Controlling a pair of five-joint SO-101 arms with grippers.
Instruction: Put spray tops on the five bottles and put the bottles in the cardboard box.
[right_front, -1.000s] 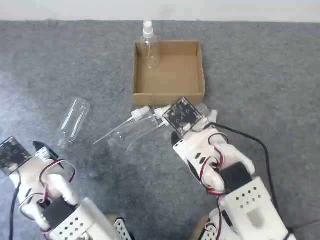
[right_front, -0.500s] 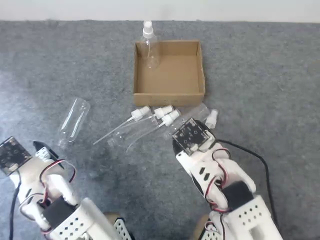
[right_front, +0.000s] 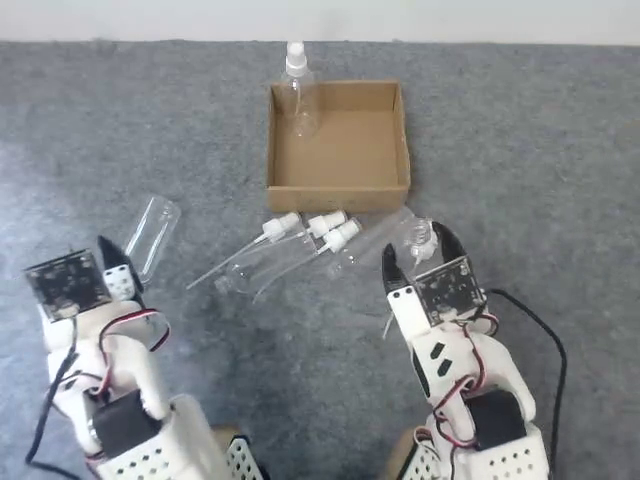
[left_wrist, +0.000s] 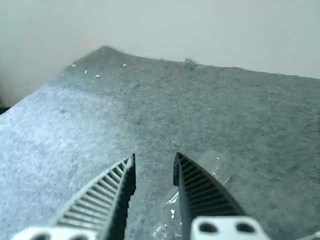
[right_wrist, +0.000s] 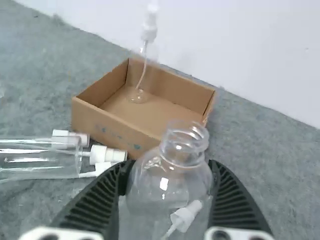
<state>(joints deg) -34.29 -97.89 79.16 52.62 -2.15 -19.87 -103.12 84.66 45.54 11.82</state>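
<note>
Cardboard box holds only one capped bottle; right fingers spread around an uncapped bottle, left fingers parted, empty.

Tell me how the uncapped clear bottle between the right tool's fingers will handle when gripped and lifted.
The uncapped bottle looks empty and thin-walled, so it is probably very light and may flex under a squeeze. Its smooth, round body could slip or roll between the right tool's ridged fingers. Nothing inside seems able to spill.
</note>
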